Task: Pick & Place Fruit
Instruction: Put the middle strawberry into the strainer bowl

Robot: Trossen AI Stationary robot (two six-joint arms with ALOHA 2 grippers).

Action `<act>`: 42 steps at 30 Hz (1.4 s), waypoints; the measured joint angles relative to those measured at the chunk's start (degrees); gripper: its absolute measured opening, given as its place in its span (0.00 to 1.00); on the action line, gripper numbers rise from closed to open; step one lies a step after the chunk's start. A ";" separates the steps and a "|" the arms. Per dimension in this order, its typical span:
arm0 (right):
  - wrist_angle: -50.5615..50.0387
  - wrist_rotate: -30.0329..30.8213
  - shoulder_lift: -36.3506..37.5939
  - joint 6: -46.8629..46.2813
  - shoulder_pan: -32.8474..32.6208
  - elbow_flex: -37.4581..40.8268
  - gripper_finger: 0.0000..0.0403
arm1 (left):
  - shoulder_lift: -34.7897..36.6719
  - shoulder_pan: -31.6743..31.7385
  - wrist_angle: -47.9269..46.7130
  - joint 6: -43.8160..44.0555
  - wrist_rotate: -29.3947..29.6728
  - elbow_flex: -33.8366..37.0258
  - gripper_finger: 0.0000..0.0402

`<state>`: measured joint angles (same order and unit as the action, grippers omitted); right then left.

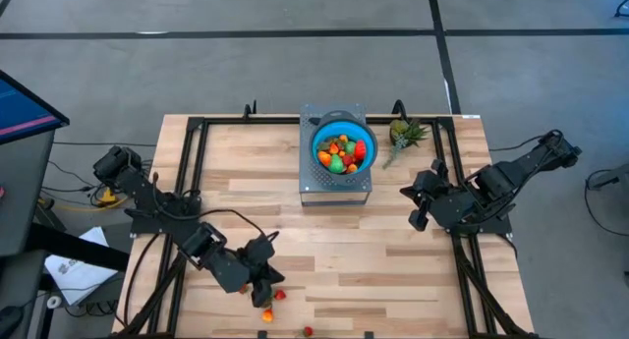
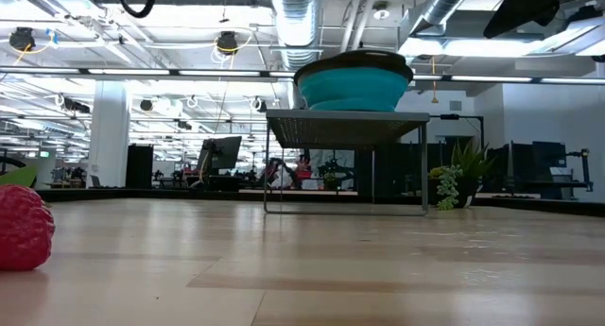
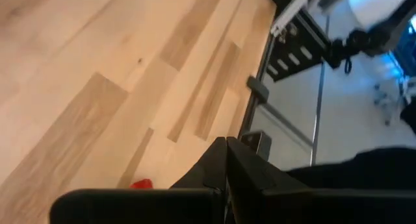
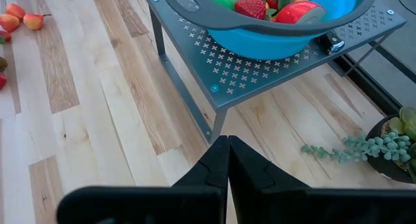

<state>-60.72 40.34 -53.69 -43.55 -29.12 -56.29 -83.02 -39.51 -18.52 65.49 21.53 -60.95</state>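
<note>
At the near edge of the desk (image 1: 324,231), the left gripper (image 1: 263,295) is positioned well above the last loose fruit. Its fingers (image 3: 224,165) are pressed together, and nothing is seen pinched between them in the left wrist view. A red strawberry (image 1: 280,295) lies just beside the gripper, an orange piece (image 1: 266,316) lies a little nearer the edge, and a small red piece (image 1: 308,330) lies at the very edge (the low view shows one strawberry (image 2: 24,227) large at its left border).

The step in hand is judged to be the pick of one of these remaining pieces. For the next move the fingers are to be spread, centred over the strawberry and lowered to the wood before closing; a round piece is likely to roll if it is nudged from one side.

Farther back, the right gripper (image 1: 421,197) is parked at the right of the desk, its fingers (image 4: 227,162) likewise pressed together and empty. Beyond it, the blue bowl (image 1: 342,147) stands on a perforated metal stand (image 1: 334,189) and already holds most of the fruit. A small green plant (image 1: 403,135) stands just beside the stand.
</note>
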 joint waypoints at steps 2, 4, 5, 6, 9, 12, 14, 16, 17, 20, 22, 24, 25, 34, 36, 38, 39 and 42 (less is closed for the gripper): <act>-0.02 0.00 0.00 0.00 0.00 0.00 0.00 | 0.00 0.00 0.06 -1.99 -1.07 0.00 0.01; -0.03 0.00 0.00 0.00 0.00 0.00 0.00 | 0.00 0.01 0.04 -4.48 -1.97 0.00 0.01; -0.03 0.00 0.00 -0.01 0.00 0.00 0.00 | 0.00 0.00 0.05 -5.83 -2.12 0.00 0.01; -0.03 0.00 0.00 0.00 0.00 0.00 0.00 | 0.00 0.00 0.05 -6.98 -2.34 0.00 0.01; -0.05 0.00 0.00 -0.02 0.00 0.00 0.00 | 0.00 0.02 0.02 -10.23 -3.37 0.00 0.03; -0.05 0.00 0.00 -0.02 0.00 0.00 0.00 | 0.00 0.02 -0.66 -12.40 -4.47 0.00 0.04; -0.06 0.00 0.00 0.00 0.00 0.00 0.00 | 0.02 0.02 -2.04 -12.69 -4.50 0.00 0.05; -0.08 0.00 0.00 0.00 0.00 0.00 0.00 | 0.08 0.02 -2.94 -12.65 -4.83 0.80 0.06; -0.08 0.00 0.00 0.00 0.00 0.00 0.00 | 0.09 0.08 -2.99 -12.60 -5.42 1.65 0.06; -0.08 0.00 0.00 0.00 0.00 0.00 0.00 | 0.09 0.15 -3.03 -10.49 -7.13 4.72 0.07; -0.08 0.01 0.00 0.00 0.00 0.00 0.00 | 0.09 0.13 -2.71 -9.33 -8.36 6.88 0.06; -0.08 0.00 0.00 0.00 0.00 0.00 0.00 | 0.09 -0.20 -1.12 -9.28 -8.45 8.92 0.04; -0.08 0.00 0.00 0.00 0.00 0.00 0.00 | 0.09 -0.32 -0.20 -9.28 -8.43 9.70 0.03; -0.10 0.02 0.00 0.00 0.00 0.00 0.00 | 0.06 -0.18 10.92 -9.91 -11.52 17.66 0.01; -0.09 0.01 0.00 -0.01 0.00 0.00 0.00 | 0.02 -0.17 11.84 -8.42 -12.46 18.48 0.01; -0.08 0.02 0.00 -0.01 0.00 0.00 0.00 | 0.02 0.02 12.20 -5.66 -12.50 18.58 0.00; -0.09 0.02 0.00 -0.01 0.00 0.00 0.00 | 0.02 0.13 12.26 -4.59 -12.51 18.60 0.00; -0.10 0.02 0.00 -0.01 0.00 0.00 0.00 | 0.02 0.15 12.48 -3.26 -11.79 17.63 0.00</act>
<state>-60.82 40.36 -53.69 -43.56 -29.12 -56.29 -83.00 -39.35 -6.04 62.23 9.74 -43.31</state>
